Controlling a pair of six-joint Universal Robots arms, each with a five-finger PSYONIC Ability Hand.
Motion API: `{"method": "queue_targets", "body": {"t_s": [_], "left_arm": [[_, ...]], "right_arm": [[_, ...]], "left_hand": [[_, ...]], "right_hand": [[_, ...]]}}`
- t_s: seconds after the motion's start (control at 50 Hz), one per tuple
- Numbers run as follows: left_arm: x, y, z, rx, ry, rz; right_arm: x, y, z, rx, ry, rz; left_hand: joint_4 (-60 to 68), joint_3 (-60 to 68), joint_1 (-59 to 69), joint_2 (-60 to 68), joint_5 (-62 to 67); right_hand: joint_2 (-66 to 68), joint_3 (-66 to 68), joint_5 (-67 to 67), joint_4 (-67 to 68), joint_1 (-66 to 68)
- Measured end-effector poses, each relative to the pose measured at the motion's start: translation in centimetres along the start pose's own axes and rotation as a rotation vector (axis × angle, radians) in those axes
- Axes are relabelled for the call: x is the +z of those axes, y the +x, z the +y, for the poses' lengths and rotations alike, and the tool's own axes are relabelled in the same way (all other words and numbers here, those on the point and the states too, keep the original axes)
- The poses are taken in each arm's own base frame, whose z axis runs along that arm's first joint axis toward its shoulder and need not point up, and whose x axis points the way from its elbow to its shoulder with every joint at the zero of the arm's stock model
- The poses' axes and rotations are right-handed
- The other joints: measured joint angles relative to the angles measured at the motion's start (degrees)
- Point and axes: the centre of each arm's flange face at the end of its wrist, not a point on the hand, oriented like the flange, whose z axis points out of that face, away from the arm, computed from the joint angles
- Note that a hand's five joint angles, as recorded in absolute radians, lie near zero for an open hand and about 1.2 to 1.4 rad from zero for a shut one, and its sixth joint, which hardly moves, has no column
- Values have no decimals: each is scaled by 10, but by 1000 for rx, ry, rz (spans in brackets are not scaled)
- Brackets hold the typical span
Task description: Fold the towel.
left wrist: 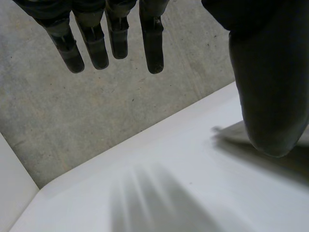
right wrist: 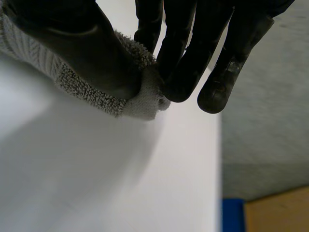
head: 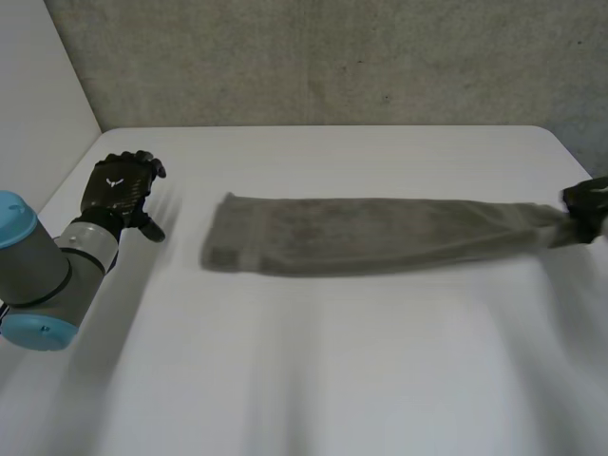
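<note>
Head view has the towel (head: 380, 233) stretched as a long band across the white table (head: 313, 380), from 9 o'clock to 3 o'clock. The right hand (head: 587, 204) is at the 3 o'clock end. Right wrist view shows its thumb and fingers (right wrist: 183, 72) pinched tight on that end of the towel (right wrist: 91, 92). The left hand (head: 119, 190) hangs at 9 o'clock, near the other end, with its fingers (left wrist: 152, 43) straight and apart, holding nothing. To fold well, I think the right hand needs a firm pinch (a loose one would drop the cloth). It should lift a bit and carry its end toward 9 o'clock so the ends meet square. The left hand could press the other end flat.
</note>
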Motion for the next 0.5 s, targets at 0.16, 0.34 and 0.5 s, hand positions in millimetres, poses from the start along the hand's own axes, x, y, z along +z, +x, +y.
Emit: {"method": "queue_targets", "body": {"t_s": [0.16,0.34,0.5], "left_arm": [[-2,1,0,-1,-2,2],[-2,1,-1,1,0,2],[-3,1,-1,2,0,1]], "right_arm": [[-1,38,-38,-92,85,91],[-55,-64,-152,-131,385,-46],[-136,-224,-189,-210,576,-341]], "left_hand": [[0,0,0,0,0],[0,0,0,0,0],[0,0,0,0,0]], "right_hand": [[0,0,0,0,0],[4,8,0,0,0],[-14,-16,-26,-26,-28]]}}
